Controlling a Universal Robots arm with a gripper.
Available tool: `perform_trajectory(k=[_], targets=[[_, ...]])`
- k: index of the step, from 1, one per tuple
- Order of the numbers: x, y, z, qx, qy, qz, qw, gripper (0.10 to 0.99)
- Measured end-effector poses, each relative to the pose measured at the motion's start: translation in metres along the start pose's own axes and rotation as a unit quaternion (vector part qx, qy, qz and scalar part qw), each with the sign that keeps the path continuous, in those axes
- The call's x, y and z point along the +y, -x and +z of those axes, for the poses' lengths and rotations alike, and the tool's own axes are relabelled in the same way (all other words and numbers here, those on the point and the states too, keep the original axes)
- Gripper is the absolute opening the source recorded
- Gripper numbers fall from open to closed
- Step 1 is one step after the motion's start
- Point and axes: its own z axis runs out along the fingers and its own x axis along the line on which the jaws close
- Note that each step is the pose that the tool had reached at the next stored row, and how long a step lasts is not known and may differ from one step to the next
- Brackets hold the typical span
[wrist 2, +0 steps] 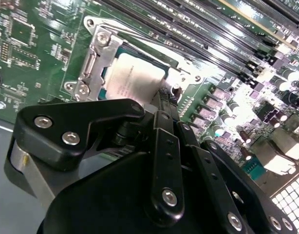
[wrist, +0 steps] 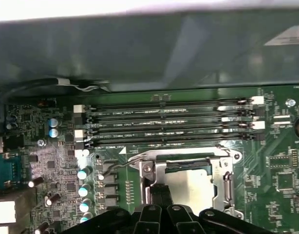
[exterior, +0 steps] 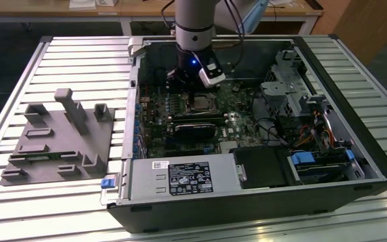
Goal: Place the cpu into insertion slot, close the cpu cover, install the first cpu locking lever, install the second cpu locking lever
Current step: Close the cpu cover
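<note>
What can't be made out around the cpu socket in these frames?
- Exterior view: the insertion slot is too small to read, and the arm stands over one edge.
- First wrist view: the gripper hides one edge of the cpu.
- Second wrist view: the gripper covers one side of the cpu cover, so latching there cannot be judged.

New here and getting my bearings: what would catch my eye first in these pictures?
The open computer case on the slatted table, with the robot arm reaching down into it in the exterior view. In both wrist views, the black gripper hangs close to the silver chip lying in the socket of the green board.
</note>
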Motion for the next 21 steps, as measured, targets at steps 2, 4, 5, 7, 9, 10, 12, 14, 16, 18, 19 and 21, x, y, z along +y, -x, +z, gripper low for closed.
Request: perform_trajectory(k=[2,4,5,7,9,10,12,14,16,18,19,21], targets=[[-0.0001,-0.0014,0.0015,0.0,0.0,0.0,1.0,0.106],[-0.0002,-0.0025,0.003,0.0,0.0,0.0,1.0,0.106],[-0.0002,-0.003,0.0036,0.0,0.0,0.0,1.0,0.106],[-0.0003,-0.0037,0.0046,0.0,-0.0001,0.0,1.0,0.106],[-0.0004,-0.0041,0.0055,0.0,-0.0001,0.0,1.0,0.106],[-0.0004,-0.0042,0.0058,0.0,-0.0001,0.0,1.0,0.106],[-0.0004,-0.0043,0.0063,0.0,0.0,0.0,1.0,0.106],[-0.0004,-0.0043,0.0067,0.0001,-0.0001,0.0,1.0,0.106],[-0.0004,-0.0043,0.0067,0.0001,-0.0001,0.0,1.0,0.106],[-0.0003,-0.0042,0.0069,0.0,0.0,0.0,1.0,0.106],[-0.0003,-0.004,0.0069,0.0,0.0,0.0,1.0,0.106],[-0.0003,-0.0031,0.0069,0.0,0.0,0.0,1.0,0.106]])
